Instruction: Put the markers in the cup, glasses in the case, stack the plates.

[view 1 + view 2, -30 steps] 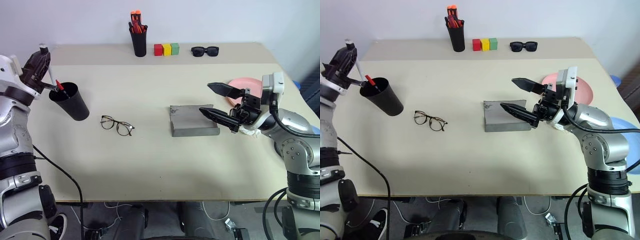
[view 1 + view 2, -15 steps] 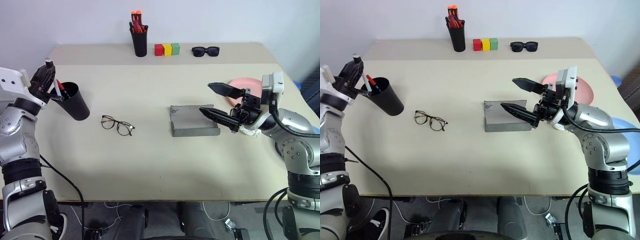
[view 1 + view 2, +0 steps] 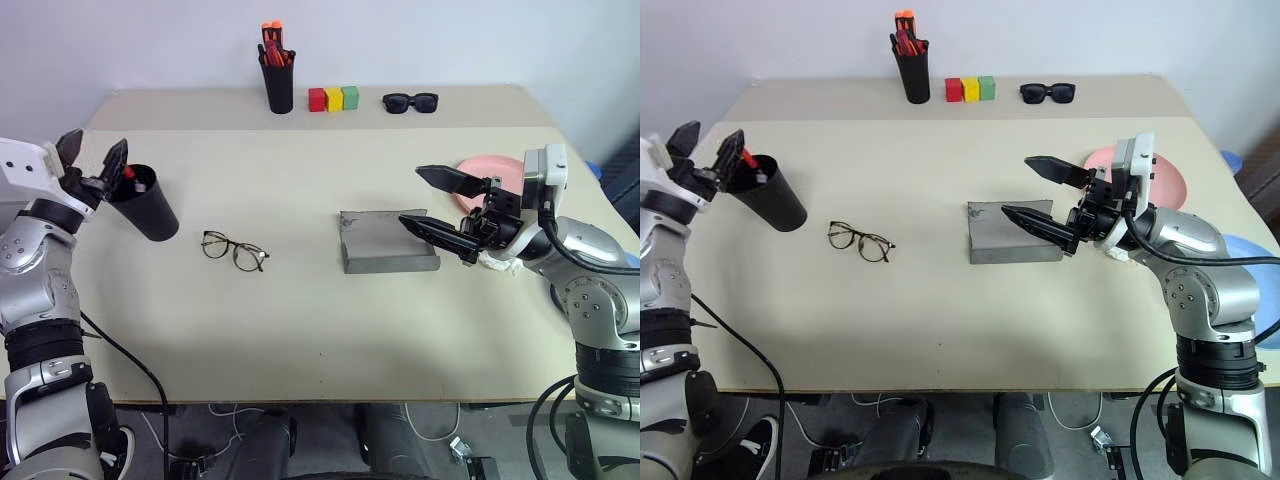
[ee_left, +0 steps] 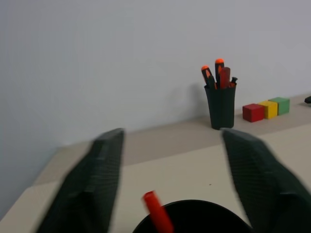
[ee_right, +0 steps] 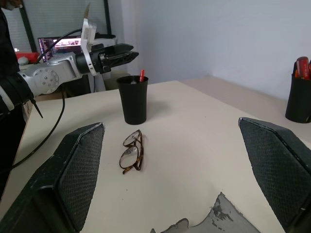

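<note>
Beige desk (image 3: 300, 300) runs back to a pale wall. At its left edge stands the cup (image 3: 148, 205), mouth tilted toward the left tool (image 3: 92, 160), whose fingers are spread wide on either side of a red-tipped marker (image 3: 127, 173) leaning upright in the cup, touching nothing. Right of the cup lie the glasses (image 3: 234, 250), then the grey case (image 3: 385, 243), long axis across the desk. Above the case hangs the right tool (image 3: 440, 205), spread and empty. Behind that tool sits the pink plate (image 3: 1168, 178).
</note>
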Controlling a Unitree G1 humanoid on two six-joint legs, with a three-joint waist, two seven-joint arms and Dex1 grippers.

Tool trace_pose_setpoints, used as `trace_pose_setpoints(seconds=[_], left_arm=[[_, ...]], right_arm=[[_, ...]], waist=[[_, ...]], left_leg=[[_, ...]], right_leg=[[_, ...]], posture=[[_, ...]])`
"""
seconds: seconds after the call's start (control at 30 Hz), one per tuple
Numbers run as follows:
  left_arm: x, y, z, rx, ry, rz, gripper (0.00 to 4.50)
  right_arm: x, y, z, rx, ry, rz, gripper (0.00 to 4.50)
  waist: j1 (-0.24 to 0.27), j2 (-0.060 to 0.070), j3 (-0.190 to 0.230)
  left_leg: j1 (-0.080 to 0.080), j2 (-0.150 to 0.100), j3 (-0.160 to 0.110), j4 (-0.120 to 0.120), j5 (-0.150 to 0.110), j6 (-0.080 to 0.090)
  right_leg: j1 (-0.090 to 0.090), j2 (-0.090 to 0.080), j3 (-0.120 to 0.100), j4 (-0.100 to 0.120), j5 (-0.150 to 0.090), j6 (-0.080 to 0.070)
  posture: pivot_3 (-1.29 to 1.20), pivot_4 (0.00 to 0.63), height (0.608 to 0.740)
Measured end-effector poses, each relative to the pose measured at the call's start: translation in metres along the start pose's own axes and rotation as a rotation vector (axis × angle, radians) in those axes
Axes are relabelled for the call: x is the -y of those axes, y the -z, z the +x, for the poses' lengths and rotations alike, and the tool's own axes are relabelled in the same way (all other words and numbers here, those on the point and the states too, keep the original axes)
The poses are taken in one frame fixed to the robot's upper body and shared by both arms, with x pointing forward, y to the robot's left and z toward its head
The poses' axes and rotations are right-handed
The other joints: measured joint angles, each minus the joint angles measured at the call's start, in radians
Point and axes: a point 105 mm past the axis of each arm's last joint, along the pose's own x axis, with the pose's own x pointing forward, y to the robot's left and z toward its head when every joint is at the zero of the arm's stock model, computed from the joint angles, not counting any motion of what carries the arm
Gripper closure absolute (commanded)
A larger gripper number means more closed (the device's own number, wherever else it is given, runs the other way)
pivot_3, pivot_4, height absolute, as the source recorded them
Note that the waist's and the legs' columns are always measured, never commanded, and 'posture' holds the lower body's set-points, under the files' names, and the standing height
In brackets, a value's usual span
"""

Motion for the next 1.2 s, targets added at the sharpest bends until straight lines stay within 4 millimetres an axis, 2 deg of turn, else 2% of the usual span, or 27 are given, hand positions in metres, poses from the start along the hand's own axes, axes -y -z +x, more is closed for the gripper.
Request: trace_pose_setpoints(seconds=[0.17, 0.33, 0.47, 0.6, 0.67, 0.93, 1.07, 1.2], left_arm=[[0.003, -0.003, 0.002, 0.003, 0.008, 0.001, 0.04], [0.014, -0.012, 0.007, -0.003, 0.057, -0.029, 0.04], [0.035, -0.020, 0.015, -0.072, 0.170, -0.147, 0.04], [0.068, -0.044, 0.026, -0.109, 0.386, -0.129, 0.04], [0.077, -0.052, 0.028, -0.096, 0.434, -0.116, 0.04], [0.086, -0.034, 0.022, -0.158, 0.481, -0.158, 0.04], [0.096, -0.034, 0.017, -0.182, 0.554, -0.184, 0.04], [0.110, -0.034, 0.002, -0.222, 0.663, -0.214, 0.04]], right_arm=[[0.001, 0.001, 0.000, -0.005, 0.004, -0.003, 0.00], [0.001, 0.001, 0.000, -0.007, 0.005, -0.004, 0.00], [0.001, 0.001, -0.001, -0.017, 0.007, -0.010, 0.00], [0.002, 0.001, -0.002, -0.017, 0.008, -0.012, 0.00], [0.002, 0.000, -0.001, -0.016, 0.008, -0.014, 0.00], [0.004, 0.002, -0.003, -0.035, 0.024, -0.023, 0.00], [0.013, 0.019, -0.008, -0.172, 0.060, -0.109, 0.00], [0.024, 0.037, -0.006, -0.306, 0.075, -0.157, 0.00]], waist=[[0.000, 0.000, 0.000], [0.000, 0.000, 0.000], [0.000, 0.000, 0.000], [-0.001, 0.000, 0.000], [-0.002, 0.000, 0.000], [-0.003, 0.000, 0.000], [0.000, 0.000, 0.000], [-0.008, 0.001, 0.000]], left_leg=[[0.000, 0.000, 0.000, 0.000, 0.000, 0.000], [0.000, 0.000, 0.000, 0.000, 0.000, 0.000], [0.000, 0.000, 0.000, 0.000, 0.000, 0.000], [0.000, 0.000, 0.000, 0.000, 0.000, 0.000], [0.000, 0.000, 0.000, 0.000, 0.000, 0.000], [0.000, 0.000, 0.000, -0.001, 0.000, 0.000], [0.000, 0.000, 0.000, 0.000, 0.000, 0.000], [0.000, 0.001, 0.001, -0.001, 0.000, 0.000]], right_leg=[[0.000, 0.000, 0.000, 0.000, 0.000, 0.000], [0.000, 0.000, 0.000, 0.000, 0.000, 0.000], [0.000, 0.000, 0.000, 0.000, 0.000, 0.000], [0.000, 0.000, 0.000, 0.000, 0.000, 0.000], [0.000, 0.000, 0.000, 0.000, 0.000, 0.000], [0.000, 0.001, 0.000, 0.000, 0.000, 0.000], [0.000, 0.001, 0.000, -0.001, 0.000, 0.000], [0.000, 0.001, 0.000, 0.000, 0.000, 0.000]], posture=[[0.00, 0.150, 0.740], [0.00, 0.150, 0.740], [0.00, 0.150, 0.740], [0.00, 0.150, 0.740], [0.00, 0.150, 0.740], [0.00, 0.150, 0.740], [0.00, 0.150, 0.740], [0.00, 0.150, 0.740]])
